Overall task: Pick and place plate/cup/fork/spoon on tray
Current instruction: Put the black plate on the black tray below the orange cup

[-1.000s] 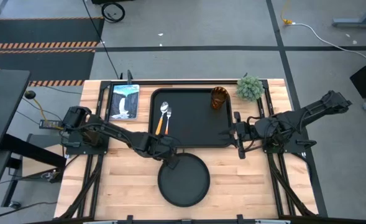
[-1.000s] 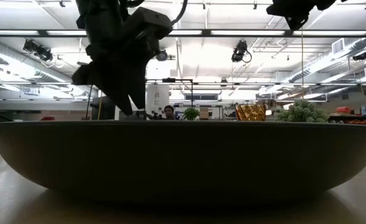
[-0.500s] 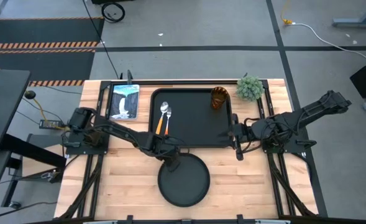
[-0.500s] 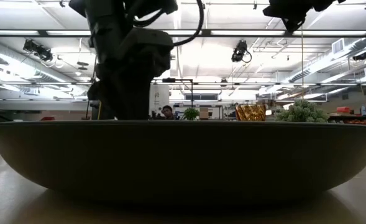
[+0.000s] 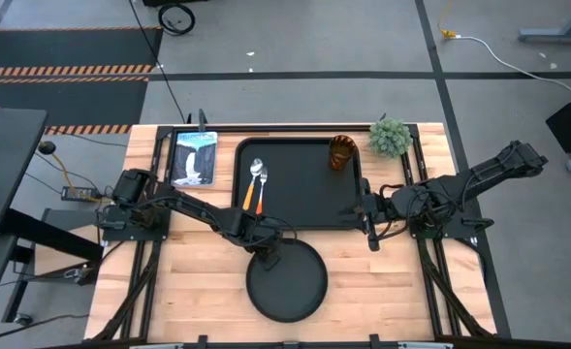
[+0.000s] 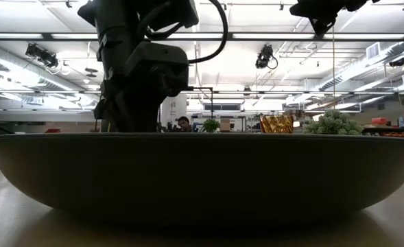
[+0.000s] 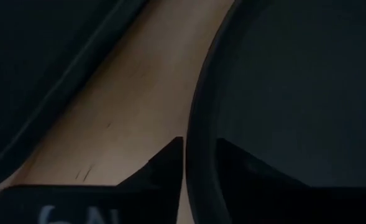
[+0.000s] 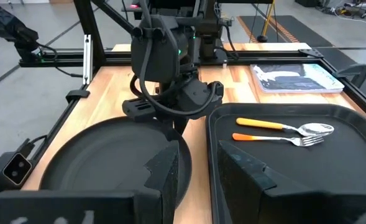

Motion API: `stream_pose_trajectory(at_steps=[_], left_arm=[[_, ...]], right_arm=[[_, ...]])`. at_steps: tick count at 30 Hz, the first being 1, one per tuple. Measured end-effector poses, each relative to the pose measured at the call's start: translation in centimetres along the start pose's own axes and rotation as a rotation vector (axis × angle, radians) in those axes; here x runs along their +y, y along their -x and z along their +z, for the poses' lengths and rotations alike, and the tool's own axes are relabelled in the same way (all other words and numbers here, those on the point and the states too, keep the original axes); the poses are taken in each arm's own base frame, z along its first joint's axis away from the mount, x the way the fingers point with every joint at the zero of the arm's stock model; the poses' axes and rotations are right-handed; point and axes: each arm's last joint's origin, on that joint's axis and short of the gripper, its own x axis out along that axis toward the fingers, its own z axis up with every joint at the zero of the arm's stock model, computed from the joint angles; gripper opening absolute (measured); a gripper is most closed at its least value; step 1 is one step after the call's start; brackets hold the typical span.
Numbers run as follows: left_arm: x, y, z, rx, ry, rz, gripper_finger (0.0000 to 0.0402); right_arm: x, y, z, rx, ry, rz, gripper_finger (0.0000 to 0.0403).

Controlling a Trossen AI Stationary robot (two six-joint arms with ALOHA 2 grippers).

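**At the plate's rim, your left gripper straddles the edge**

Near the tabletop's middle, your left gripper (image 5: 270, 254) sits at the far-left rim of the plate (image 5: 290, 286), one finger (image 7: 164, 168) outside the rim and one inside, spread and not yet pinched. The plate lies on bare wood just in front of the tray (image 5: 300, 208), apart from it. Your right gripper (image 5: 367, 221) waits at the tray's front right corner, fingers apart, holding nothing. On the tray, the spoon (image 5: 254, 179) and fork (image 5: 262, 186) lie side by side near its left edge; the cup (image 5: 341, 151) stands upright in its far right corner.
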Motion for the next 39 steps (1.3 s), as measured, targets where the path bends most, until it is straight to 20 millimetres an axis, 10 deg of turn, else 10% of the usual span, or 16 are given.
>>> stream_pose_trajectory(at_steps=[9, 19, 39], left_arm=[[0.4, 0.1, 0.4, 0.002, 0.127, -0.002, 0.0014], [1.7, 1.6, 3.1, 0.0, 0.251, -0.125, 0.0014], [12.2, 4.5, 13.5, -0.213, 0.383, 0.0, 0.0012]], right_arm=[[0.0, 0.0, -0.1, 0.014, 0.006, 0.011, 0.0116], [-0.4, 1.3, -0.2, 0.03, 0.009, 0.018, 0.0116], [-0.4, 1.5, -0.2, 0.029, 0.026, 0.013, 0.0116]])
